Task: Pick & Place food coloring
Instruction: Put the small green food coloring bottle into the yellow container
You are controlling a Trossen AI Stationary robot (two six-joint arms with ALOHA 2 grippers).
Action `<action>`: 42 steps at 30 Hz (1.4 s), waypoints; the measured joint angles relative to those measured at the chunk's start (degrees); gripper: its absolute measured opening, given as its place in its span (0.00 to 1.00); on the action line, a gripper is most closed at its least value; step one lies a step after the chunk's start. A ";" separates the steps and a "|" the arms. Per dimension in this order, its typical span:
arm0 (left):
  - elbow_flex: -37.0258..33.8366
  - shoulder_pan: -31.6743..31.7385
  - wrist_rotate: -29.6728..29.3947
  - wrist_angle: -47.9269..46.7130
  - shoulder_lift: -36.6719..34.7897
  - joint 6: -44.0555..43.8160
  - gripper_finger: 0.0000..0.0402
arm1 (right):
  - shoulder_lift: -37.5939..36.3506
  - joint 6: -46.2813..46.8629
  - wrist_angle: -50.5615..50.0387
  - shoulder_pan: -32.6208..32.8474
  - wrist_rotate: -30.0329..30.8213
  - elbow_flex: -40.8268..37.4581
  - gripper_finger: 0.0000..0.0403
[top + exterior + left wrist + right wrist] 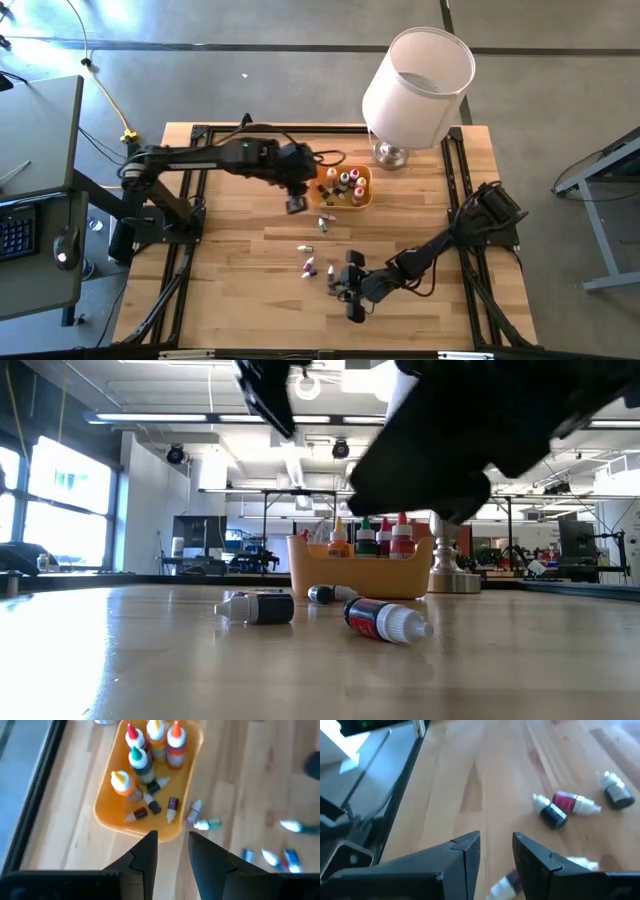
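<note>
Several tiny food coloring bottles stand upright or lie flat in the orange tray (366, 197), which also shows in the left wrist view (107, 812). Two bottles (200, 818) lie on the table beside the tray. More lie loose at mid-table (308, 258), (258, 607), (388, 620). My left gripper (296, 204) (172, 847) hovers open and empty just near-left of the tray. My right gripper (345, 292) (496, 851) is open and empty low over the table, near the loose bottles: a dark one (552, 814), a red one (572, 802), and one (504, 885) below its fingers.
A white-shaded lamp (415, 85) stands at the far edge, just right of the tray. Black frame rails (185, 250) run along the table's left and right sides. Bare wood lies to the left and near of the loose bottles.
</note>
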 joint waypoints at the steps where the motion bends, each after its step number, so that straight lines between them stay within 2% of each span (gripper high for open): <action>1: 1.11 -0.42 -0.13 -2.81 -0.87 -0.18 0.26 | 0.00 0.00 0.79 -0.29 0.02 0.00 0.27; 5: 2.18 -3.31 -3.37 -10.03 -4.70 -1.73 0.26 | 0.00 -1.35 5.72 -0.77 0.45 0.02 0.27; 10: -2.54 -9.30 -10.72 -14.26 -10.06 -9.49 0.26 | 0.00 -9.41 12.11 -1.05 -1.74 0.11 0.27; 13: -8.02 -14.39 -14.81 -13.47 -13.62 -14.95 0.26 | 0.00 -10.34 10.55 -2.14 -1.03 0.11 0.27; 17: -16.59 -21.57 -20.31 -9.65 -16.95 -22.71 0.26 | 0.00 -12.94 2.97 -4.39 0.31 0.07 0.30; 19: -20.50 -24.38 -22.44 -5.28 -17.43 -25.67 0.26 | 0.00 -12.75 -0.06 -5.52 0.85 0.07 0.33; 25: -28.89 -29.84 -23.31 2.64 -17.41 -31.61 0.26 | 0.00 -14.58 -6.04 -7.89 -2.77 -0.02 0.42; 29: -31.83 -30.99 -23.37 7.25 -17.44 -32.13 0.26 | 0.00 -22.64 -8.73 -8.74 -8.28 0.00 0.46; 33: -32.10 -30.88 -23.53 7.16 -17.46 -32.32 0.26 | 0.00 -32.66 -9.34 -11.00 -19.34 0.00 0.46; 38: -32.10 -30.90 -24.13 8.77 -17.46 -32.10 0.26 | 0.00 -38.68 -8.85 -14.63 -25.63 0.00 0.46; 42: -32.07 -30.90 -24.15 9.81 -17.46 -32.05 0.26 | 0.00 -42.98 -9.62 -17.81 -35.31 0.00 0.46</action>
